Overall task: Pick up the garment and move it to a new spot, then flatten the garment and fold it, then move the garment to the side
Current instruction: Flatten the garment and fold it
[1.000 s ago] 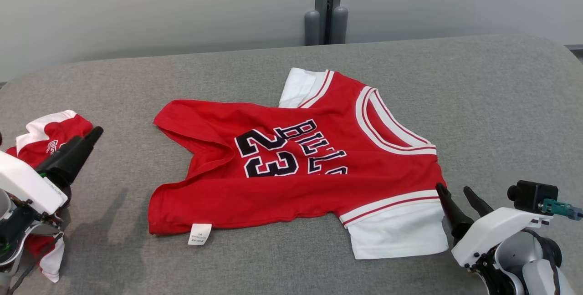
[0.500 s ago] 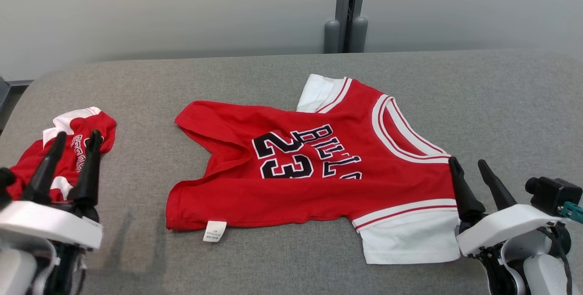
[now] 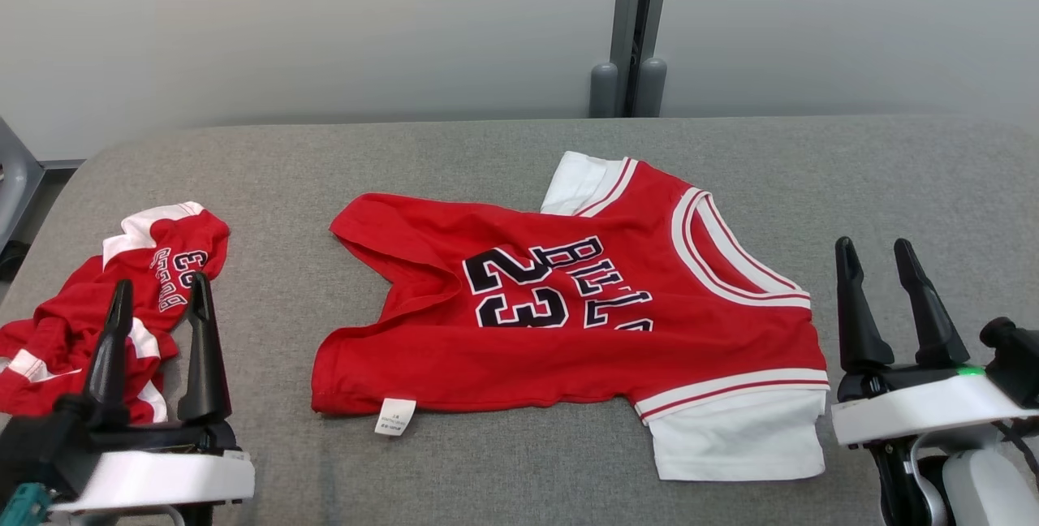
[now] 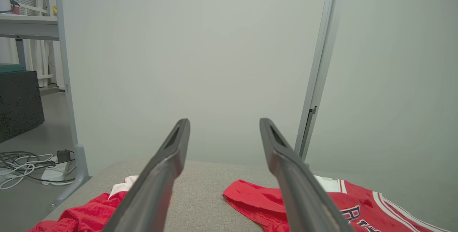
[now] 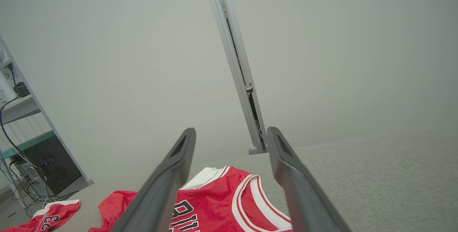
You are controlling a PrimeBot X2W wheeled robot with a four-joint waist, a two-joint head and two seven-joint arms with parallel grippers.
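Observation:
The garment [image 3: 568,323], a red "23" jersey with white sleeves and trim, lies spread on the grey table [image 3: 454,161], its hem end rumpled and a white label showing at the near edge. My left gripper [image 3: 161,282] stands open at the lower left, apart from the garment, fingers over a second crumpled red jersey [image 3: 73,323]. At the lower right, my right gripper [image 3: 873,243] is open just beside the near white sleeve, with nothing between its fingers. The left wrist view shows the left gripper [image 4: 224,121] open to the left of the garment [image 4: 250,199]. In the right wrist view the right gripper [image 5: 230,130] is open to the right of the garment [image 5: 222,196].
The second jersey [image 4: 86,214] sits near the table's rounded left corner. A pale partition wall with a grey post [image 3: 633,31] runs behind the table. Bare grey surface lies behind and to the right of the garment. Cables [image 4: 21,160] lie on the floor at left.
The head camera has shifted, so the whole picture slid right and down. My left gripper turned from lying sideways to fingers pointing forward. My right gripper drew back from the near sleeve.

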